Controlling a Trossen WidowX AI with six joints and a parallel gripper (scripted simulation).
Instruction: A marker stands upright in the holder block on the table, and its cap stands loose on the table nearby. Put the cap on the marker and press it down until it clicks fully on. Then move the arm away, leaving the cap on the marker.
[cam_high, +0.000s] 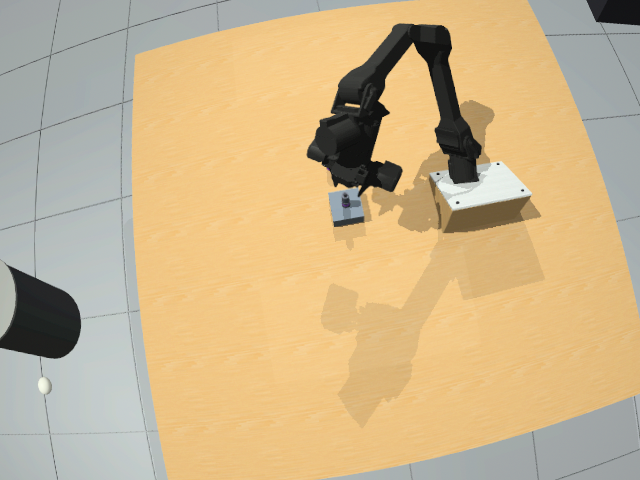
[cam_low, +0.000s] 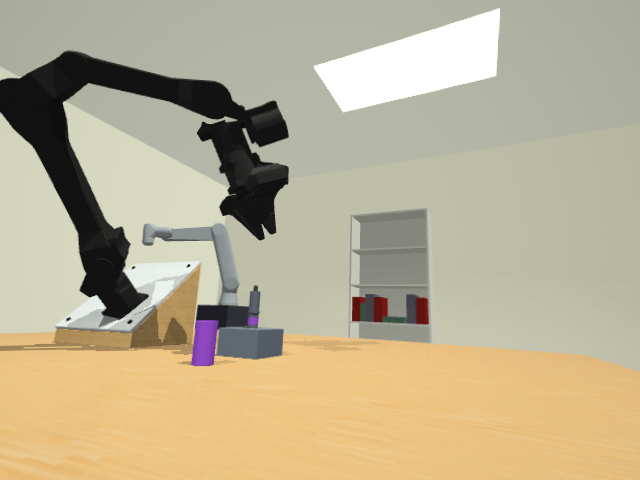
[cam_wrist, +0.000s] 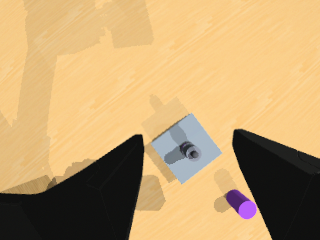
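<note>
The gripper (cam_low: 262, 227) hangs part open and empty, high above the counter (cam_low: 361, 413), over the marker (cam_low: 253, 304) in its block (cam_low: 250, 343); the cap (cam_low: 204, 342) stands alongside.

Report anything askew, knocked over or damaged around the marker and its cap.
Nothing stands out. The marker stands upright in the holder block, the purple cap stands upright beside it, and the gripper hangs empty above.

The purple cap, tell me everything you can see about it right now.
The cap is a plain, smooth purple cylinder with a matte, plastic look. It stands upright and loose on the wooden table, close beside the grey holder block but apart from it. The marker is still bare. The gripper hangs high above, open, touching nothing.
</note>
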